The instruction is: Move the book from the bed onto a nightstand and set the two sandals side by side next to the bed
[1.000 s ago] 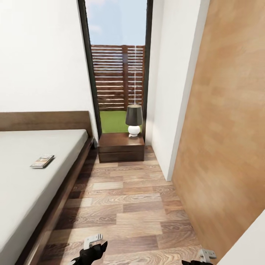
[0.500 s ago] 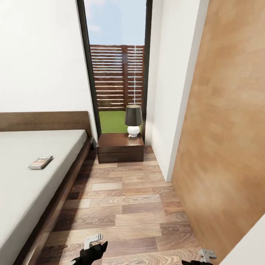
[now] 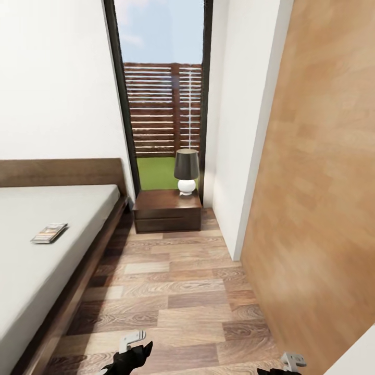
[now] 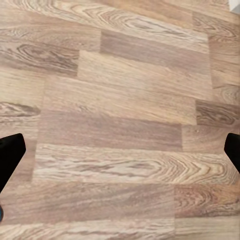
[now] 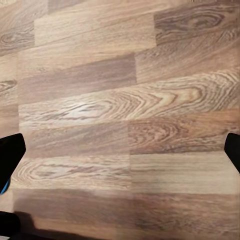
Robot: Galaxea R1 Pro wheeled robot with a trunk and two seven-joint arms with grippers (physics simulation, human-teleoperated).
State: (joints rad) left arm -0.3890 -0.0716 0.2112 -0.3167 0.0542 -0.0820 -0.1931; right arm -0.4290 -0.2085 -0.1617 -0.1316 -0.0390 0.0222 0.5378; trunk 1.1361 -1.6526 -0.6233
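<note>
- I am looking down a narrow strip of wood floor point(image 3: 172, 291) with the bed point(image 3: 47, 245) on my left and a brown wooden wall point(image 3: 317, 198) on my right.
- The book point(image 3: 49, 233) lies flat on the pale mattress, not far from the headboard point(image 3: 62, 173) end.
- The nightstand point(image 3: 167, 210) stands at the far end of the floor strip, just beside the top corner of the bed, in front of the tall window point(image 3: 162, 99).
- A lamp point(image 3: 187, 171) with a dark shade and a round white base stands on the back right part of the nightstand top.
- My left gripper point(image 4: 120, 155) hangs low over the floor near me. In the left wrist view its two dark fingertips point(image 4: 9, 157) sit at the far edges, so it is spread wide and holds nothing.
- My right gripper point(image 5: 120, 155) also hangs over bare floor. Its dark fingertips point(image 5: 10, 152) are wide apart too, with nothing between them.
- The book is well apart from both grippers: it is ahead and off to the left, up on the bed, while both grippers point at floor planks.
- The nightstand is straight ahead, also well apart from both grippers.
</note>
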